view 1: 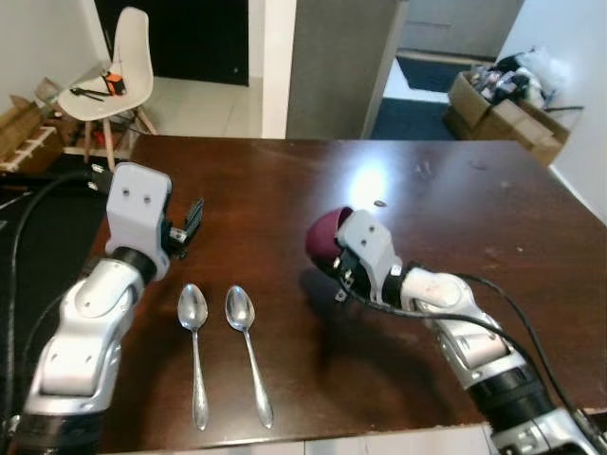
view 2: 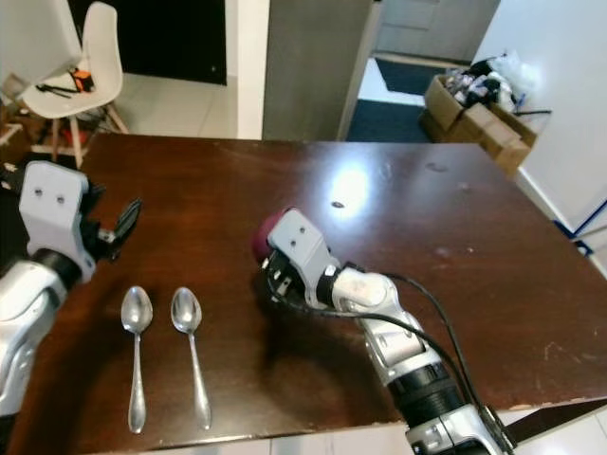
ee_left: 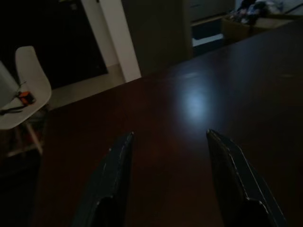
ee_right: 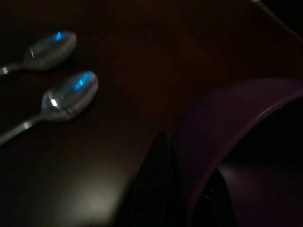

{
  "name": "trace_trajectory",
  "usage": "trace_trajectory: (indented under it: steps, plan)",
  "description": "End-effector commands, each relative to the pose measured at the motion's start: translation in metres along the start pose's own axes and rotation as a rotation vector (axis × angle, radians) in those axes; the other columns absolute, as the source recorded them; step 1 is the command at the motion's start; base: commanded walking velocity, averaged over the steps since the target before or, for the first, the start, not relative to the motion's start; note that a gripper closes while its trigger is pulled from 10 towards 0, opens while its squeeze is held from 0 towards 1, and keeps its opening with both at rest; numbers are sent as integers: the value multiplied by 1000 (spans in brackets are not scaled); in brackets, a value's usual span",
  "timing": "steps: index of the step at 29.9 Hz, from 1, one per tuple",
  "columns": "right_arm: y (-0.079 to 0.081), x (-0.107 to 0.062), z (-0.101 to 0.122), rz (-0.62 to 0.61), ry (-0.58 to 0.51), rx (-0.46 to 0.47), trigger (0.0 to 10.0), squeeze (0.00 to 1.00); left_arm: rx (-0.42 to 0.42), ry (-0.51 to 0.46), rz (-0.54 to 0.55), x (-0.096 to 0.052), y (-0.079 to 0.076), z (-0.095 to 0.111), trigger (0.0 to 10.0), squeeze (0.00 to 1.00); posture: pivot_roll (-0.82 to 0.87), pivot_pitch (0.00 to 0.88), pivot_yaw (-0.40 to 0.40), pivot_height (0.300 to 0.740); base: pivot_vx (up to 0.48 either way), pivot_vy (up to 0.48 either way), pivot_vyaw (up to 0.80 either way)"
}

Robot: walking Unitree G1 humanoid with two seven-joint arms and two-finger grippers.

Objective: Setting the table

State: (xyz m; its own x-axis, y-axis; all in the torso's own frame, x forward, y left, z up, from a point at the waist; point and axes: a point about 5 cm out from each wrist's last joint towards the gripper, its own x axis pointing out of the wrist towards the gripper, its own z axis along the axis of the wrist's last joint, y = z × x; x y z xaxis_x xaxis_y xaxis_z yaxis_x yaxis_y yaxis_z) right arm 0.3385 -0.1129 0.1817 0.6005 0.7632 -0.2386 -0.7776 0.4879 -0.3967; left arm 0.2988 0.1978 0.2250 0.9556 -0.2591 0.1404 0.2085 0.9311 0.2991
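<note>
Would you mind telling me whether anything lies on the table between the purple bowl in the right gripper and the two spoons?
Nothing visible does. The right gripper pinches the purple bowl by its rim; only bare table lies between it and the two spoons.

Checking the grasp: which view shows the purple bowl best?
The right wrist view: the right gripper pinches the purple bowl by its rim. In both eye views the gripper body hides part of it.
</note>
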Motion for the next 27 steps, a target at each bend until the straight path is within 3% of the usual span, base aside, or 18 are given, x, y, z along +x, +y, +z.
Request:
trace_trajectory:
  steps: [1, 12, 27]
  plan:
    - [0, 1, -1, 63, 7, -30, 10000, 0, 6, 2, -74, -5, -6, 1, 10000, 0, 18, 0, 18, 740, 0, 0, 0]
    - [-2, 17, 0, 393, 93, -204, 10000, 0, 41, 24, -254, -31, -19, 4, 10000, 0, 68, 0, -11, 740, 0, 0, 0]
    - [14, 18, -28, 622, 228, -357, 10000, 0, 42, 48, -237, -48, -19, 5, 10000, 0, 132, 0, -50, 740, 0, 0, 0]
